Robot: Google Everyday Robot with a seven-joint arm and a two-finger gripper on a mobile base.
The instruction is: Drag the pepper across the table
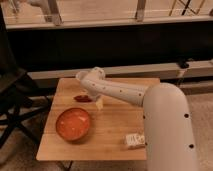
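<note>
The pepper (82, 98), small, slim and dark red, lies on the left rear part of the light wooden table (115, 125). My white arm reaches in from the lower right, its wrist bent above the table's back edge. The gripper (100, 103) hangs down under the wrist, a pale tip just right of the pepper and low over the planks. It looks open and holds nothing. I cannot tell whether it touches the pepper.
A large round orange-red bowl (73, 124) stands in front of the pepper on the table's left half. A small white packet (134, 140) lies near the front right edge. A black chair (15, 100) stands left of the table, and a dark wall with a ledge runs behind.
</note>
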